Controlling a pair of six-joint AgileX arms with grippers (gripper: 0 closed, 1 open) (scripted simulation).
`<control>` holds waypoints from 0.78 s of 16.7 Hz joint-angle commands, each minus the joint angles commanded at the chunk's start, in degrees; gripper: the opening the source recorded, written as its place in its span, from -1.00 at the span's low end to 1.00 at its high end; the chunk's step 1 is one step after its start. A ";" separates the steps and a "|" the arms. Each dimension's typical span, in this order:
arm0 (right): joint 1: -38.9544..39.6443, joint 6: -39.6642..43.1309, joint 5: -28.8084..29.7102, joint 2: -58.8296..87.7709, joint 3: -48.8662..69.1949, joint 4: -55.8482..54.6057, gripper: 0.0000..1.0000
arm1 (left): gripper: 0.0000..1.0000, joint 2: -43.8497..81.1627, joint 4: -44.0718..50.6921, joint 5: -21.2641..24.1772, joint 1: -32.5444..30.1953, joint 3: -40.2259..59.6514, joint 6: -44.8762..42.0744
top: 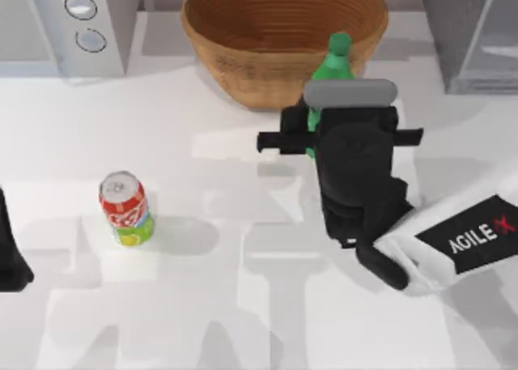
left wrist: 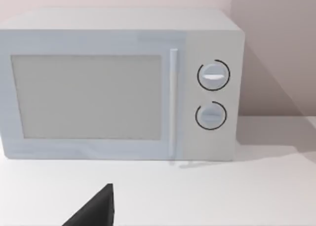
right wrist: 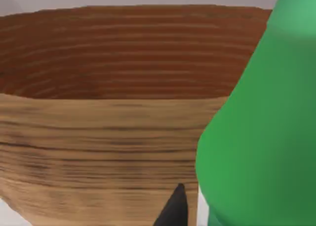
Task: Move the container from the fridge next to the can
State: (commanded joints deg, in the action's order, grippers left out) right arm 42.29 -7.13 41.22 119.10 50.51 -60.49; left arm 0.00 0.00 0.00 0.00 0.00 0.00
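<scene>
Right pincer [top: 324, 115]: you are looking at it from above at centre-right of the worktop [top: 259, 305], sitting around the green bottle; the wrist body is hiding the fingers, so you cannot tell for sure whether they are clamping or merely flanking it.

Container [top: 333, 70]: it is standing upright, its cap and shoulder poking out on the far side of the right arm, just beside the wicker bowl [top: 283, 38]. In the right wrist view the green body [right wrist: 261, 127] is looming very close, with the bowl's wall [right wrist: 98, 127] right behind it.

Fridge [top: 473, 34]: it is sitting at the far right corner; the bottle is already outside it, well to its left.

Can [top: 125, 208]: it is standing upright on the left of the worktop, well apart from the bottle.

Left pincer [left wrist: 96, 211]: it is idling at the left edge, facing the white microwave [left wrist: 118, 85]; you cannot tell how its fingers are set.

Stage, as a judgement: the carry towards the can appears to be under way, with most of the sideways travel remaining.

Risks to watch:
- Bowl clash: the bottle is riding close to the bowl, so a low or far-leaning sweep left could be scraping its rim.
- Slip: a tall, smooth bottle may be tilting in the grip if you swing fast.
- Can knock: arriving too close or too low could be toppling the light can.
</scene>
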 joint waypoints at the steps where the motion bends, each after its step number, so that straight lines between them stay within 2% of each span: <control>1: 4.35 -0.43 4.23 0.67 0.73 0.55 -1.00 | 1.00 0.00 0.00 0.00 0.00 0.00 0.00; 4: 13.97 -1.45 13.75 1.83 2.37 2.04 -1.00 | 1.00 0.00 0.00 0.00 0.00 0.00 0.00; 6: 17.32 -1.84 17.09 2.06 2.96 2.74 -1.00 | 1.00 0.00 0.00 0.00 0.00 0.00 0.00; 13: 18.17 -2.00 17.91 2.01 3.03 2.94 -1.00 | 1.00 0.00 0.00 0.00 0.00 0.00 0.00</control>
State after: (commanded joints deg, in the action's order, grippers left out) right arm 60.46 -9.13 59.14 121.11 53.54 -57.55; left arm 0.00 0.00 0.00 0.00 0.00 0.00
